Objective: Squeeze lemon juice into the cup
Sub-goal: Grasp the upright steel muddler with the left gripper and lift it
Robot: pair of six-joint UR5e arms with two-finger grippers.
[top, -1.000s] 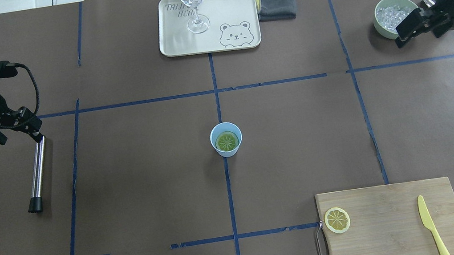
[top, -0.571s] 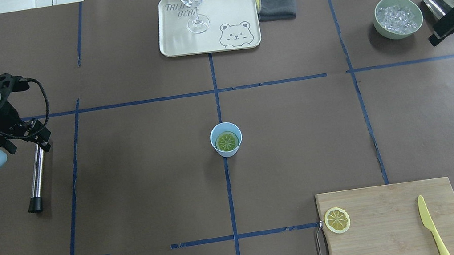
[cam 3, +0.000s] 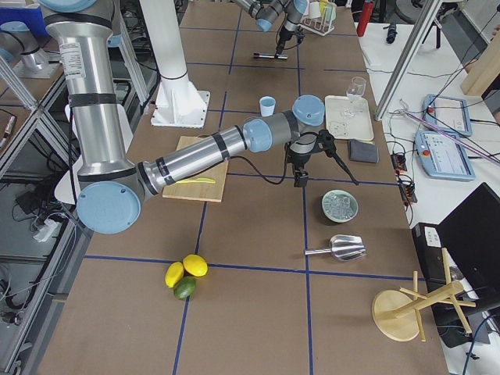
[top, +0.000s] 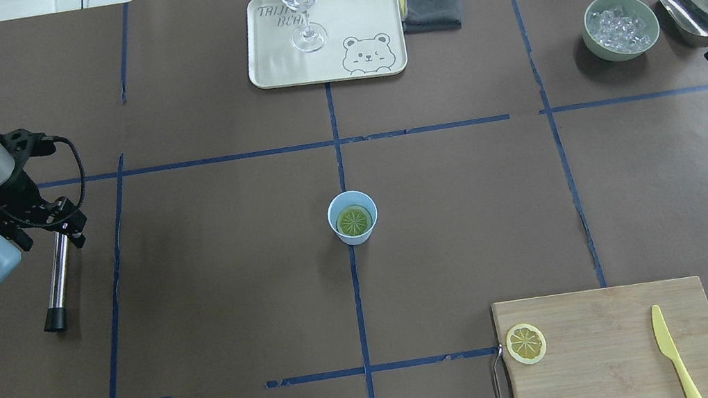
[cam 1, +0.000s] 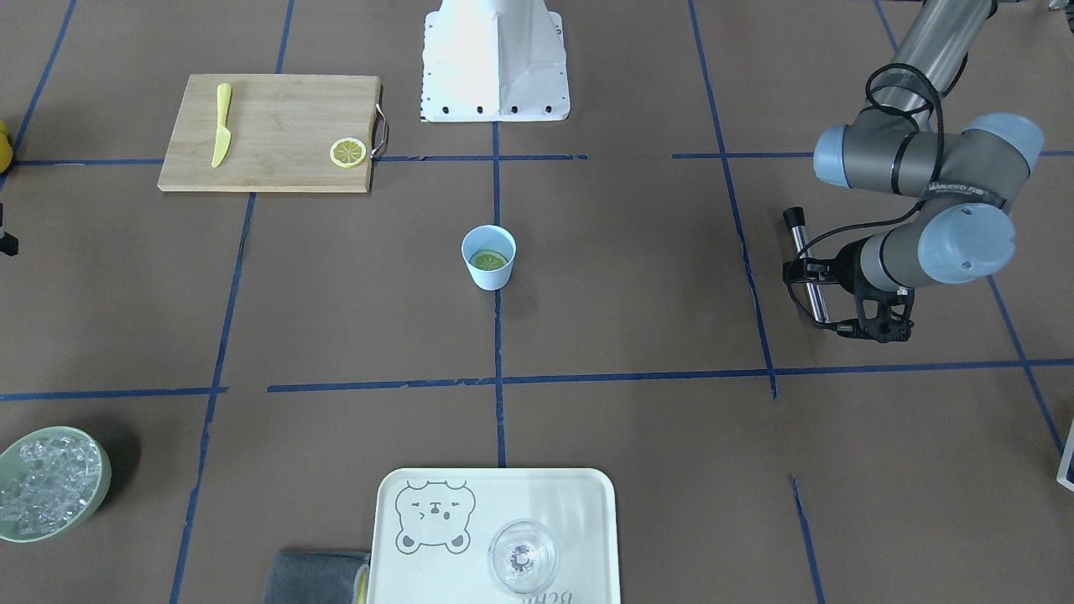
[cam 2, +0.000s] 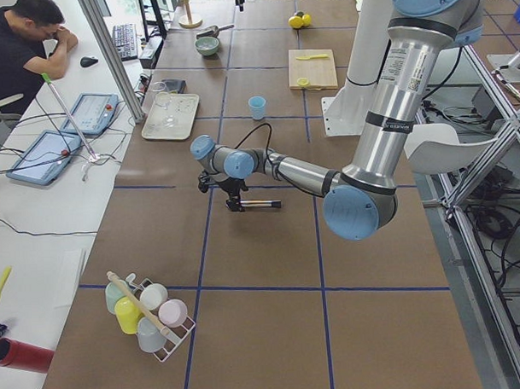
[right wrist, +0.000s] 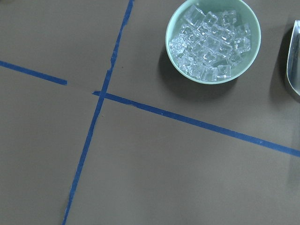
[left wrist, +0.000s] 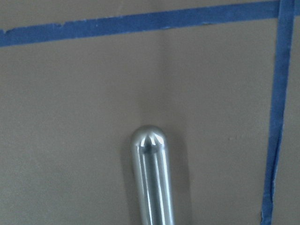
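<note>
Brown-papered table (top: pixel 233 280) w/ tray (top: pixel 361 8) lettered "BEA…"; lime (top: pixel 353 221) inside cup (top: pixel 332 215).

Brown table (top: pixel 236 301) taped in blue, cup (top: pixel 356 240) at centre, tray (top: pixel 361 8) and cloth (top: pixel 430 3) at far edge, bowl (top: pixel 606 54) of ice beside scoop (top: pixel 685 16), board (top: pixel 600 345) near right, steel rod (top: pixel 57 271) left.

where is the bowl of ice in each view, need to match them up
Exterior front-facing: bowl of ice in the bottom left corner.
Overhead exterior: upper right.
Exterior left: small, at the table's far end, top of the picture.
Exterior right: right of centre.
Left wrist: not in it.
Right wrist: top right.
Shared landmark: the light-blue cup at mid-table, seen in all four exterior views.
</note>
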